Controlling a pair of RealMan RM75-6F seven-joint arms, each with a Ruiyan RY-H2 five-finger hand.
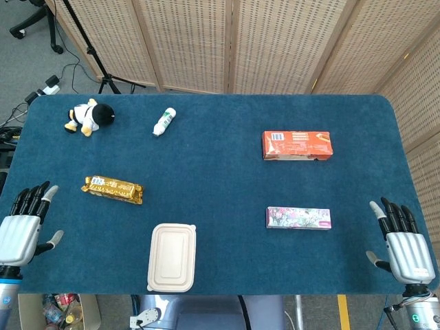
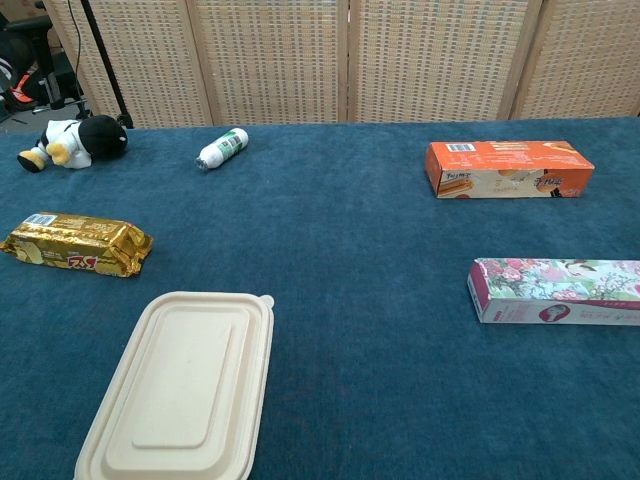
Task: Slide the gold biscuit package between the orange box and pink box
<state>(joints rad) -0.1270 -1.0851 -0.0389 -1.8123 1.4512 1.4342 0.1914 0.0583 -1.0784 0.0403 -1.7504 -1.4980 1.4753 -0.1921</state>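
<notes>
The gold biscuit package lies flat on the left part of the blue table. On the right, the orange box sits farther back and the pink floral box nearer the front, with bare cloth between them. My left hand is held above the table's front left edge, fingers spread, holding nothing, left of the package. At the front right corner my right hand is also spread and holds nothing. Neither hand shows in the chest view.
A beige lidded food container lies at the front, right of the package. A plush penguin and a small white bottle lie at the back left. Wicker screens stand behind the table.
</notes>
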